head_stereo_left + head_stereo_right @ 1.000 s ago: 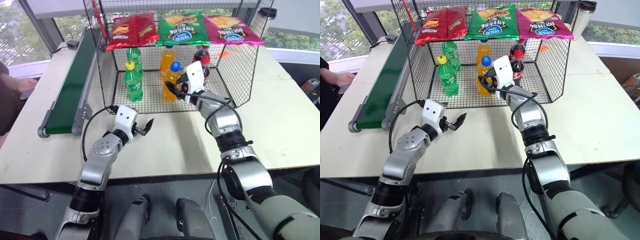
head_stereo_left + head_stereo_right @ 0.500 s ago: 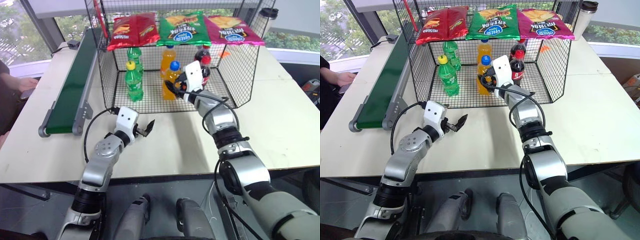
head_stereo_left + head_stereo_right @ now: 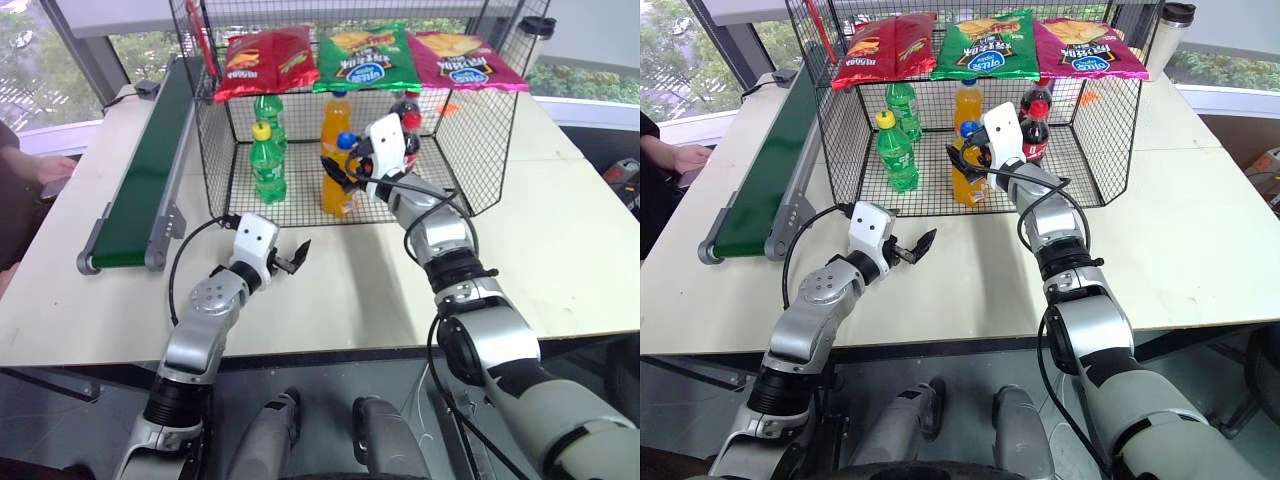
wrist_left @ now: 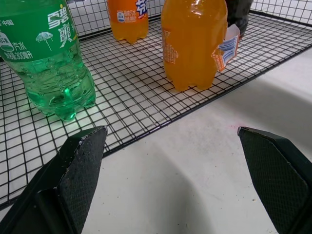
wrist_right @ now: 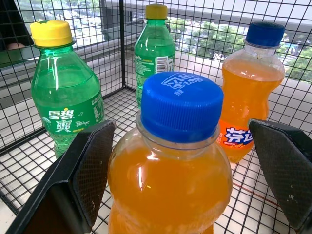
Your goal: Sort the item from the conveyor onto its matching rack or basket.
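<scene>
Right end effector [image 3: 335, 168] open; basket [image 3: 470, 150]: two orange bottles, two green

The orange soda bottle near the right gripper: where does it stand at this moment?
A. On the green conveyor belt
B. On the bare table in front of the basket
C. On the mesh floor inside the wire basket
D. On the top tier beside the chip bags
C: the orange soda bottle stands upright on the mesh floor of the wire basket, between the open fingers of the right gripper.
</scene>
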Controlling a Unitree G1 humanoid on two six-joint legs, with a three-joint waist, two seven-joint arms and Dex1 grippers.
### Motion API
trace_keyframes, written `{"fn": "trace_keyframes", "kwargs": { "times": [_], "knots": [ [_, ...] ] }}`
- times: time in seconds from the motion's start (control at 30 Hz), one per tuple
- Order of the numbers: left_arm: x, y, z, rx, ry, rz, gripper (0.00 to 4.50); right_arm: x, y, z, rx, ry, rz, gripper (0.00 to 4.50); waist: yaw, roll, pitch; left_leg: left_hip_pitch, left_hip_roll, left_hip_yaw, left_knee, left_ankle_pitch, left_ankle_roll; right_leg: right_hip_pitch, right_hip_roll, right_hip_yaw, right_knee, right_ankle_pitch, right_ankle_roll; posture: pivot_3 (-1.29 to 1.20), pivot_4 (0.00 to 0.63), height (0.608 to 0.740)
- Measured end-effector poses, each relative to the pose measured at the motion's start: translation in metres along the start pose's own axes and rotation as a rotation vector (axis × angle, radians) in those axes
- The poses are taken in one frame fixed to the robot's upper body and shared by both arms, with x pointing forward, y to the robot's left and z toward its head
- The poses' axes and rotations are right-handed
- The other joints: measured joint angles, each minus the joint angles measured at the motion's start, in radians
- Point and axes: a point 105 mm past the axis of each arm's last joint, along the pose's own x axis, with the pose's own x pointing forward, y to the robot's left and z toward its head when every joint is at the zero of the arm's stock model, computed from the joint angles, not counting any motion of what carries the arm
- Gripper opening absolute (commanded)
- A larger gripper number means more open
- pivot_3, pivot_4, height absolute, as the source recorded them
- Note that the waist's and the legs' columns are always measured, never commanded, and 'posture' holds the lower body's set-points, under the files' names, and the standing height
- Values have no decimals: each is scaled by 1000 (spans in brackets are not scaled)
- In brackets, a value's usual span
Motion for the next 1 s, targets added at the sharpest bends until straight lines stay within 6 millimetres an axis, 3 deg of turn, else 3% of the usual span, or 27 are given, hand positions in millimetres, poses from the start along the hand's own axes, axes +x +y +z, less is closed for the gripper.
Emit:
{"fn": "trace_keyframes", "kwargs": {
  "times": [0.37, 0.53, 0.77, 1.0],
  "knots": [
    [0, -1, 0, -3, -2, -4, 4500, -15, -4, 33, -65, -59, 38, 4436, 4, 0, 0, 0, 0, 0, 0, 0, 0, 0, 0, 0, 0, 0, 0, 0, 150, 738],
    [0, -2, 1, -4, -3, -16, 4500, -33, -1, 20, -62, 5, 90, 4436, 4, 0, 0, 0, 0, 0, 0, -1, -1, 0, 0, 0, 0, 0, 0, 0, 150, 738],
    [-5, -8, -1, -16, 5, -108, 4500, -87, 13, -2, -62, 139, 265, 4436, 3, 0, 0, 0, 0, 1, 0, -1, -2, 0, -2, 0, -1, -2, -3, 0, 150, 738],
    [-16, -15, -2, -27, 35, -231, 4500, -133, 29, -48, 47, 313, 366, 4436, 7, 0, 0, -1, 0, 0, 1, -2, -2, 1, -3, 0, -2, -3, -4, 0, 150, 738]
  ]
}}
